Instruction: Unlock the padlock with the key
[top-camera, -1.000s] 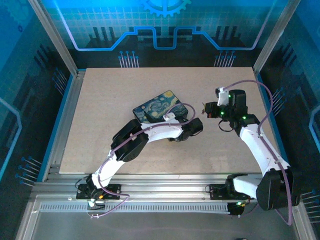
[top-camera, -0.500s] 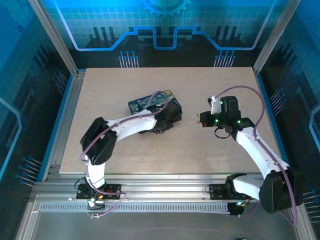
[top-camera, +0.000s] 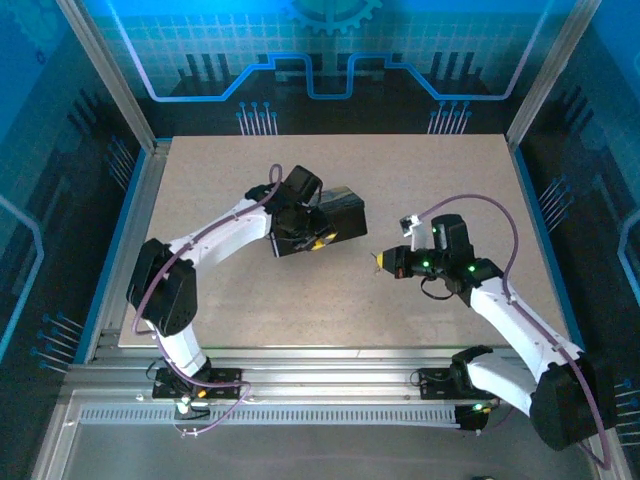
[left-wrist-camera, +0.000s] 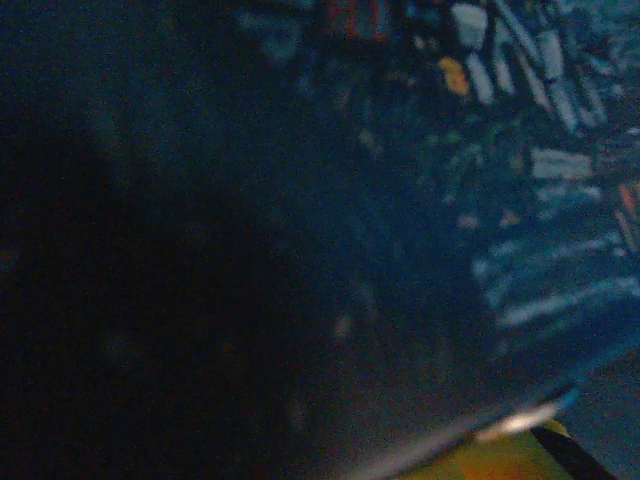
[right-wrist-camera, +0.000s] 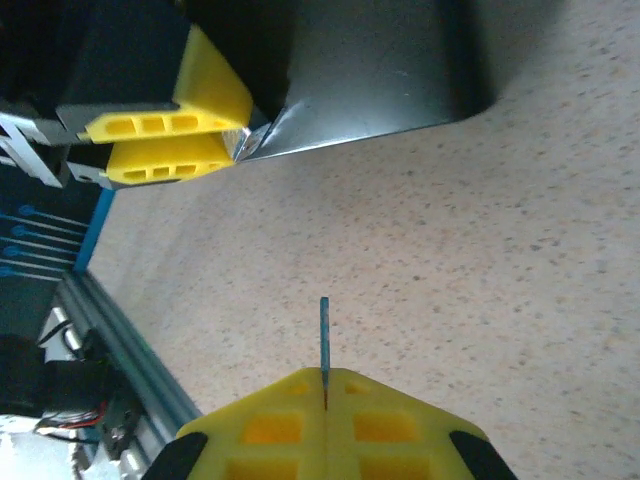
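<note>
My right gripper (right-wrist-camera: 324, 385) is shut on the key (right-wrist-camera: 324, 335), a thin blade seen edge-on that sticks out from between the yellow fingers above the bare table. In the top view the right gripper (top-camera: 385, 262) is right of centre and points left. The dark box with the swirly blue lid (top-camera: 338, 212) lies tilted at mid-table. My left gripper (top-camera: 305, 238) is shut on the padlock at its near side. The right wrist view has the left gripper's yellow fingers (right-wrist-camera: 165, 140) pinching the padlock beside the box (right-wrist-camera: 370, 70). The painted lid (left-wrist-camera: 520, 200) is pressed close to the left wrist camera.
The speckled tabletop (top-camera: 420, 180) stretches around both arms. A blue and aluminium frame rail (right-wrist-camera: 120, 350) borders the near-left side. Blue-lit walls with pegs (top-camera: 255, 118) stand behind the table's far edge.
The left arm has swung left and back, taking the box with it and tilting it. The right gripper, still holding the key, has moved nearer and to the left.
</note>
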